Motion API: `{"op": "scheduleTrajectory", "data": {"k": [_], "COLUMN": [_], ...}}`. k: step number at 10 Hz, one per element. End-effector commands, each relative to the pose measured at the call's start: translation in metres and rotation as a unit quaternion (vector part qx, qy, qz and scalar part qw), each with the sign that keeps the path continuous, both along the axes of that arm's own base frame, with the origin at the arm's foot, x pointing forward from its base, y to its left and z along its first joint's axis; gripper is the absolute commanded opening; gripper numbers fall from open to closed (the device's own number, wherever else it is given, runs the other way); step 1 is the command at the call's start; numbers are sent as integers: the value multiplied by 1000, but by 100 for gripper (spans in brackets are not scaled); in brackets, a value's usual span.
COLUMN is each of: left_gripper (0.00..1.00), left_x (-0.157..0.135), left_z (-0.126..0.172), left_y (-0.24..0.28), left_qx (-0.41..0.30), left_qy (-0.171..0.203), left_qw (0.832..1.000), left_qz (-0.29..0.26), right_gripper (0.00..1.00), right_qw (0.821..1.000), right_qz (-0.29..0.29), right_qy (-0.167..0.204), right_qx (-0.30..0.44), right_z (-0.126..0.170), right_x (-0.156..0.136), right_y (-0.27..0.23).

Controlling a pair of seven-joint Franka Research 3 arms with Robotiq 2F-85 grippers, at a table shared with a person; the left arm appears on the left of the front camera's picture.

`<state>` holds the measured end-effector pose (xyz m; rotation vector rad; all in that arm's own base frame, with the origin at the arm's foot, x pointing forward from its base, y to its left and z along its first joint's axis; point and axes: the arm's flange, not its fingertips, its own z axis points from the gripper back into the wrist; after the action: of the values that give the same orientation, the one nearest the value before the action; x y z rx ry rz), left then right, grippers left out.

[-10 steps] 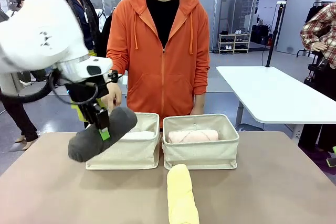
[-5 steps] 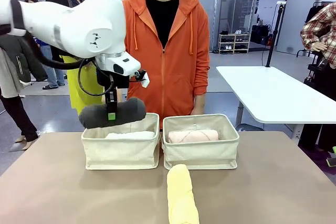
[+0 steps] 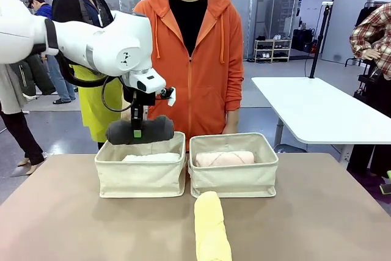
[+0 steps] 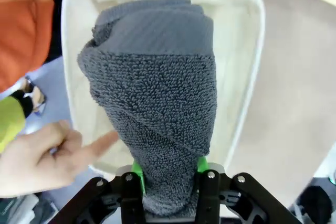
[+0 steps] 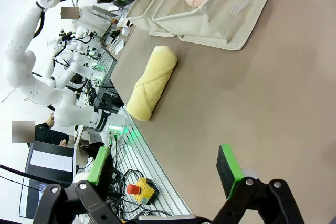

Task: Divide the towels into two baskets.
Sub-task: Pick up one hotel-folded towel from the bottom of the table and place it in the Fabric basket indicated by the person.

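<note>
My left jaws grip the dark grey towel (image 3: 157, 130) above the left basket (image 3: 140, 178); my right jaws stand open over the bench (image 5: 262, 87).

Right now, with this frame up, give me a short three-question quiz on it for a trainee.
1. True or false: the pale yellow towel lies on the table, not in a basket.
2. The left gripper is shut on: A a bottle; B the dark grey towel; C a basket's rim.
3. In the front view, which towel lies in the right-hand basket?
Key: 1 true; 2 B; 3 the pale pink towel.
</note>
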<state>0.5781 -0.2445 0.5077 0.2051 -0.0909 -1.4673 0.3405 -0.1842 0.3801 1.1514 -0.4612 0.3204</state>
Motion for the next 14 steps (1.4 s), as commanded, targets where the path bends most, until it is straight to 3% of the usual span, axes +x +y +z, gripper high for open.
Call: {"op": "scheduleTrajectory", "data": {"k": [1, 4, 7, 10, 11, 14], "left_gripper": [41, 41, 41, 95, 100, 100], "left_x": [15, 25, 23, 19, 19, 14], "left_z": [-19, -58, -82, -80, -79, -71], "left_y": [-1, -2, 4, 2, 1, 2], "left_qx": [-24, -43, -40, -39, -36, -29], "left_qy": [34, 69, 93, 94, 93, 84], "left_qw": [998, 993, 991, 992, 992, 994], "left_qz": [-49, -84, -82, -80, -77, -65], "right_gripper": [100, 100, 100, 100, 100, 100], "right_qw": [1000, 1000, 1000, 1000, 1000, 1000], "right_qz": [1, 1, 1, 1, 1, 1], "right_qy": [6, 6, 6, 6, 6, 6], "right_qx": [-3, -3, -3, -3, -3, -3], "right_z": [4, 4, 4, 4, 4, 4], "right_x": [-2, -2, -2, -2, -2, -2], "right_y": [-1, -1, -1, -1, -1, -1]}}
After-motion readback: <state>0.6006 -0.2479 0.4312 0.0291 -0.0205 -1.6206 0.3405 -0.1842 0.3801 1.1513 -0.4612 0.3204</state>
